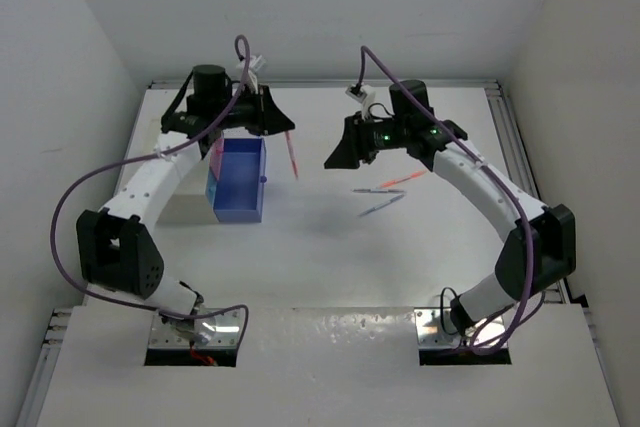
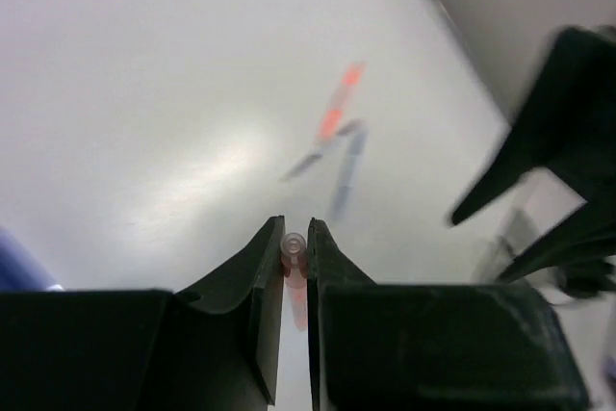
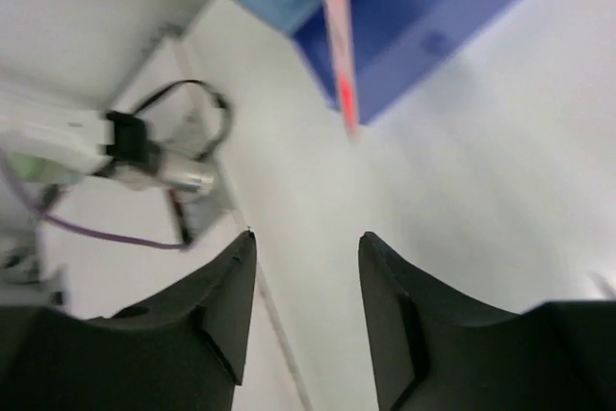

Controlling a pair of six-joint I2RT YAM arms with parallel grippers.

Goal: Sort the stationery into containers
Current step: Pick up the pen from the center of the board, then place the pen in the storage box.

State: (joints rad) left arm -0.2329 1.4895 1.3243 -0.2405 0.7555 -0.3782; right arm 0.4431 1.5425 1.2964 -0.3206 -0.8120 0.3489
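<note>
Your left gripper (image 2: 295,230) has its jaws pinched nearly shut on a thin red pen (image 1: 291,155). It's held by one end and hangs in the air just beside the blue container (image 1: 240,187). Pen's prob. light, stiff, slick plastic. Gripped at the tip it can swing or slip, so take hold nearer mid-barrel w/ modest force. Your right gripper (image 3: 306,243) has jaws part open, nothing in them. The other pens (image 1: 398,183) lie on the bench (image 1: 320,257) near it.

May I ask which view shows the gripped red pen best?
Top external: the red pen shows full length, hanging from the left gripper. Left wrist sees only its end between the fingers; right wrist shows it blurred.
</note>
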